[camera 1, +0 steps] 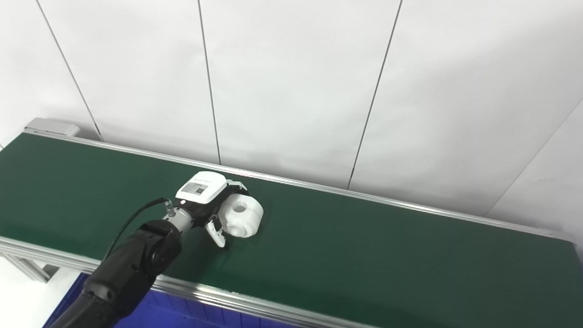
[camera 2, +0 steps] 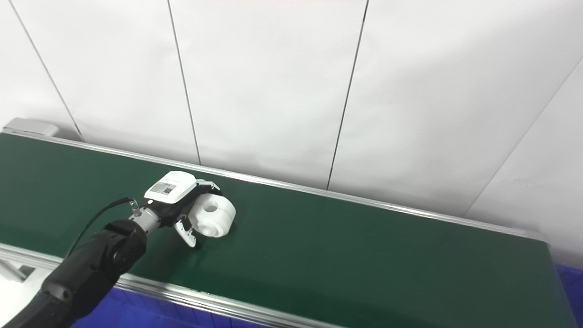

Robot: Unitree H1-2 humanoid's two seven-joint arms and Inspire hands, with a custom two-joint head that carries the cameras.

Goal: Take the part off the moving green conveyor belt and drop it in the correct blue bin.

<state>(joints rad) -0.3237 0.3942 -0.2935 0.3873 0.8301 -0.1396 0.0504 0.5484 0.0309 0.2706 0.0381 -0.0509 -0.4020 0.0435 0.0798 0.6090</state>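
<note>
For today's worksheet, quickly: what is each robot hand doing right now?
Left robot hand: fingers around the white part on the green belt; a firm grip cannot be told.
Right robot hand: not in view.

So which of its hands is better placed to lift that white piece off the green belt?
The left. Its left hand is already at the white part on the belt, fingers on either side. The right hand is nowhere in view.
</note>
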